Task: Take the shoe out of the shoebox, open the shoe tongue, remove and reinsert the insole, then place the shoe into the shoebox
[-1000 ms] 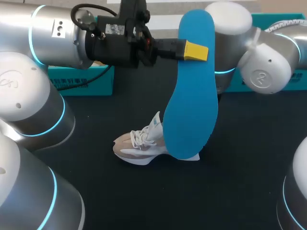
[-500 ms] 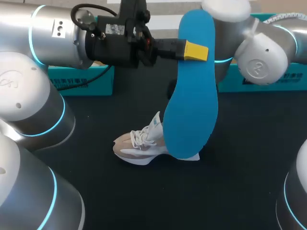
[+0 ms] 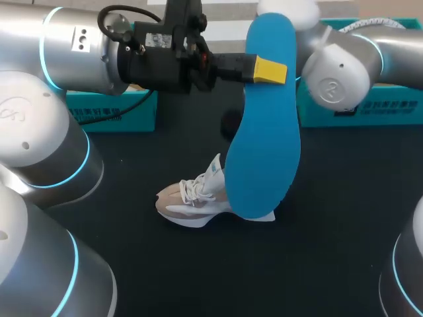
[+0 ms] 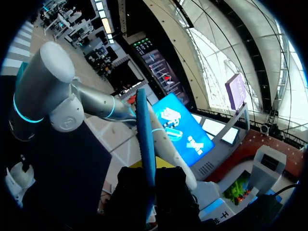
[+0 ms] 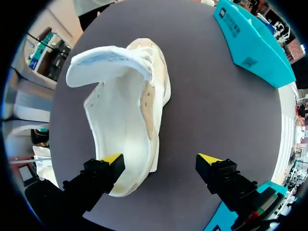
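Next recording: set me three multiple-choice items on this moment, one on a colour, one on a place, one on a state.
1. What colour is the low-top fabric shoe on the black table? A white and beige; B red; C navy.
2. Where is the flat blue foam insole? A inside the shoe; B flat on the table; C held up by the left gripper.
3. The right gripper is: A shut on the shoe; B open; C shut on nothing.
Answers: A, its upper is pale in the head and right wrist views; C, a yellow tip presses it well above the shoe; B, its tips stand wide apart.
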